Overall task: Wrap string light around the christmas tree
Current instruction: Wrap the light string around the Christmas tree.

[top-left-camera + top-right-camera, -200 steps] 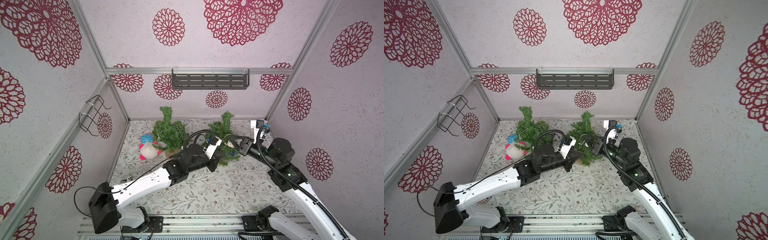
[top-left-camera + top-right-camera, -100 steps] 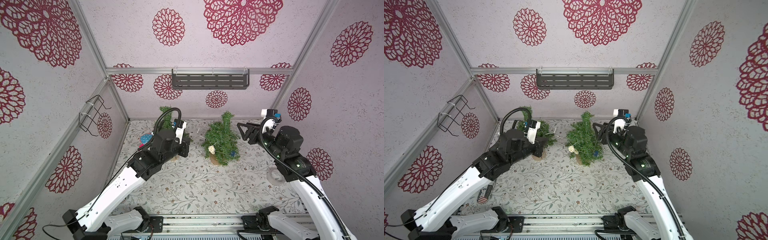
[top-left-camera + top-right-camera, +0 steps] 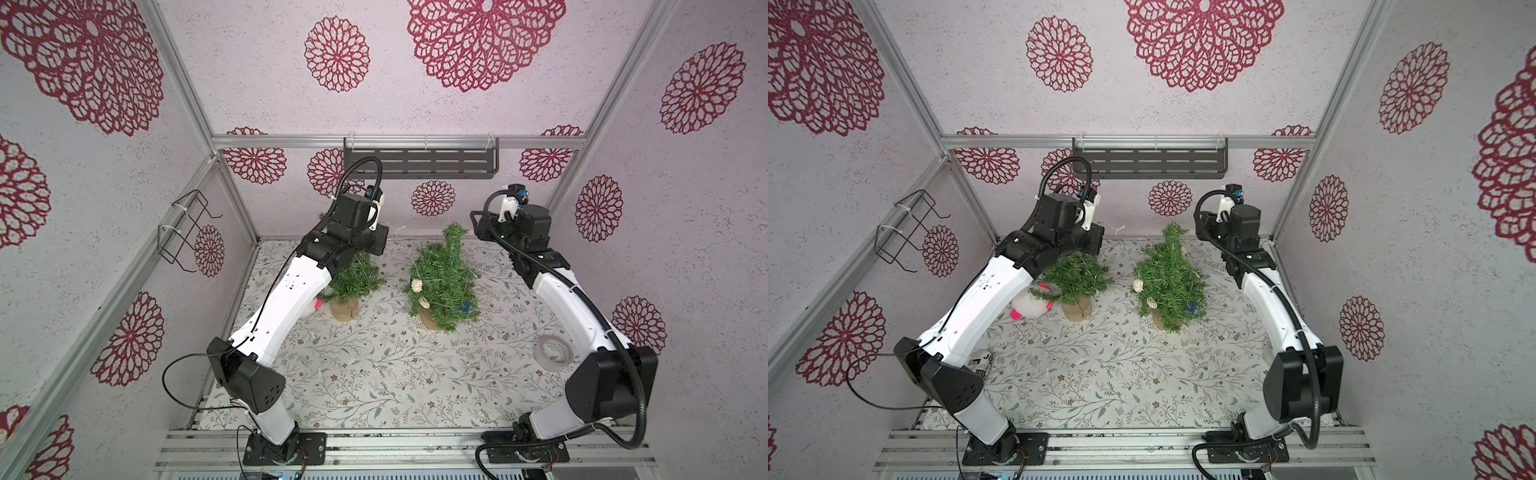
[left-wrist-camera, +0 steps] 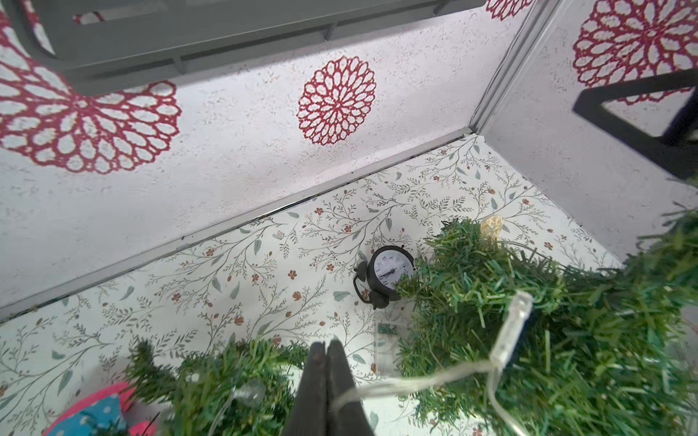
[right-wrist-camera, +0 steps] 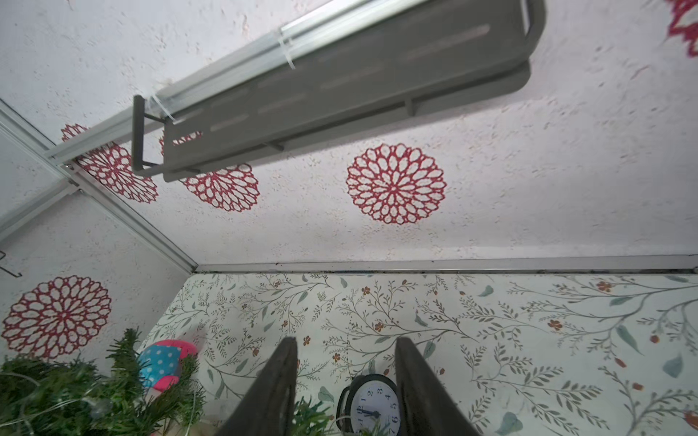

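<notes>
While its two dark fingers were pressed together, the left gripper (image 4: 326,344) pinched the thin pale wire of the string light (image 4: 423,379). From the jaws the wire ran to a clear plastic bulb (image 4: 513,321) hanging against green needles. More of the wire lay in the branches of the small green artificial christmas tree (image 3: 355,276) on a wooden stump, under the left arm. The right gripper (image 5: 345,377) stood open and empty, near the top of the second green tree (image 3: 446,270). The wire looked very light and limp, and it would probably catch on needles. A hold on bare wire between bulbs seemed safest, with gentle pulling, because the tree might tip.
</notes>
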You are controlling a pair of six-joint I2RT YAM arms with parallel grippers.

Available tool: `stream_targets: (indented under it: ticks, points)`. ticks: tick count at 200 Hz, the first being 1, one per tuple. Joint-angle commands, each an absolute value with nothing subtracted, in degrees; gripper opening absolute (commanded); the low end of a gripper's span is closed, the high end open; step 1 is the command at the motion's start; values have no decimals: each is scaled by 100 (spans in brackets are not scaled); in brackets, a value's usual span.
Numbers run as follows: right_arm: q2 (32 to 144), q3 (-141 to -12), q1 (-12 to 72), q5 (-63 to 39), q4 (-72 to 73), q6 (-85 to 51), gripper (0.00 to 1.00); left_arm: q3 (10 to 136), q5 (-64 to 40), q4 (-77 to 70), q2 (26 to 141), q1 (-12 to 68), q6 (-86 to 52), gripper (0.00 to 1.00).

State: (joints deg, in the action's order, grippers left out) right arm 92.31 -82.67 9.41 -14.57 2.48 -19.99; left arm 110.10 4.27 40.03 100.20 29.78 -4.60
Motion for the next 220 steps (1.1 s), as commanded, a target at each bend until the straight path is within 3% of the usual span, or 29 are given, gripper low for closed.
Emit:
stream_targets:
  ticks: [1, 54, 93, 166, 220]
  points:
    - [9467, -8564, 932, -2244, 900, -1969, 44, 11193, 104, 3332, 10234, 2892, 336, 0]
    - [9896, -8505, 929, -3685, 1543, -1757, 46, 10932, -1082, 1344, 10981, 2787, 2001, 0]
    - [9864, -8428, 923, -4114, 1601, -1376, 48, 11078, -2379, -299, 11742, 2580, 1817, 0]
    - [9647, -7996, 791, -4166, 2573, -2153, 60, 11855, -3216, -443, 12719, 2635, 1619, 0]
    - [9506, -7616, 814, -3826, 2583, -1264, 62, 11727, -3304, -421, 12550, 2900, 1740, 1]
